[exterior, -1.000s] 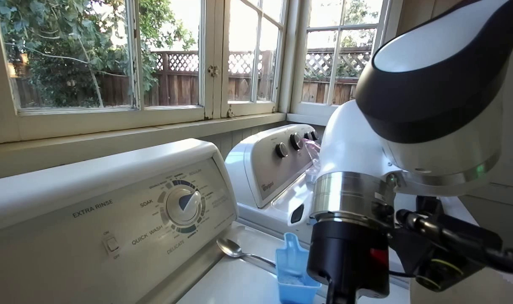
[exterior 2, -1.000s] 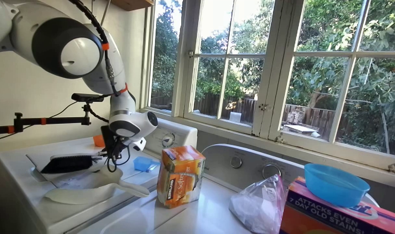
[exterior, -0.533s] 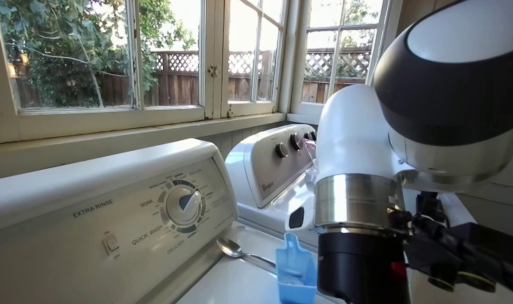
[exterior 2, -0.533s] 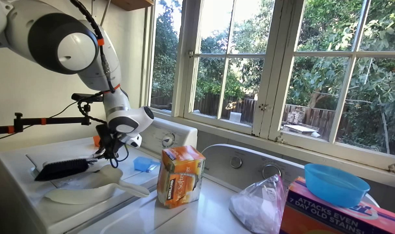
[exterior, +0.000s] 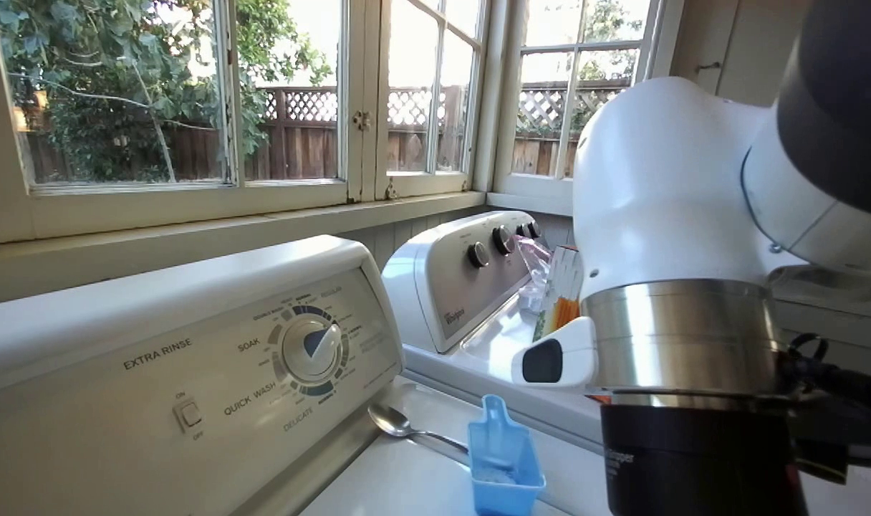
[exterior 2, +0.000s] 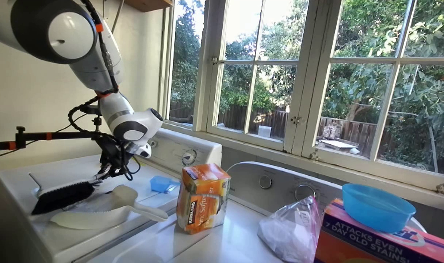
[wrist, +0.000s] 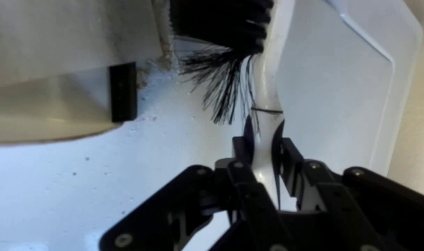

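A black-bristled brush is being held by its white handle, clasped in the gripper. Its head is pointing toward the front edge of the washer top, some strands are splaying near the grip, and its bristles are facing an off-white dustpan; whether they are touching it is not showing clearly. The dustpan is lying near a side edge, its handle pointing toward that edge.

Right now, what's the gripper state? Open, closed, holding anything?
Gripper: closed, holding the black-bristled brush by its white handle.
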{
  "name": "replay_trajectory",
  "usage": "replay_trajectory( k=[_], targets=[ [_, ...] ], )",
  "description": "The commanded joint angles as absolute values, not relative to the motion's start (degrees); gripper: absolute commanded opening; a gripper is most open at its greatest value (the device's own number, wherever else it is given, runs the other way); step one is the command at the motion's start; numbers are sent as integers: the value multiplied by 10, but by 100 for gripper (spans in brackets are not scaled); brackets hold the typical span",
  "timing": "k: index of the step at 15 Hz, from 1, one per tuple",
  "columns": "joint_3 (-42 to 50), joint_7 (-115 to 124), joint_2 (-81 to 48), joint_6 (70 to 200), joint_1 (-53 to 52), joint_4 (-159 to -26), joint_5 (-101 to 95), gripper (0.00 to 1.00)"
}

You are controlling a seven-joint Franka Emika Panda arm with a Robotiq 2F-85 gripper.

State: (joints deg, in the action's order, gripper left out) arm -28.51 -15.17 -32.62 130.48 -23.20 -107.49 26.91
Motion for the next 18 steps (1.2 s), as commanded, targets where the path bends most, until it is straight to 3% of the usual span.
replay_trajectory(
  k=[1, 18],
  targets=[
    [-280, -140, -288, 1293, -239, -1111, 229, 7],
    [-268, -59, -229, 1281, -250, -1139, 172, 7]
  ],
)
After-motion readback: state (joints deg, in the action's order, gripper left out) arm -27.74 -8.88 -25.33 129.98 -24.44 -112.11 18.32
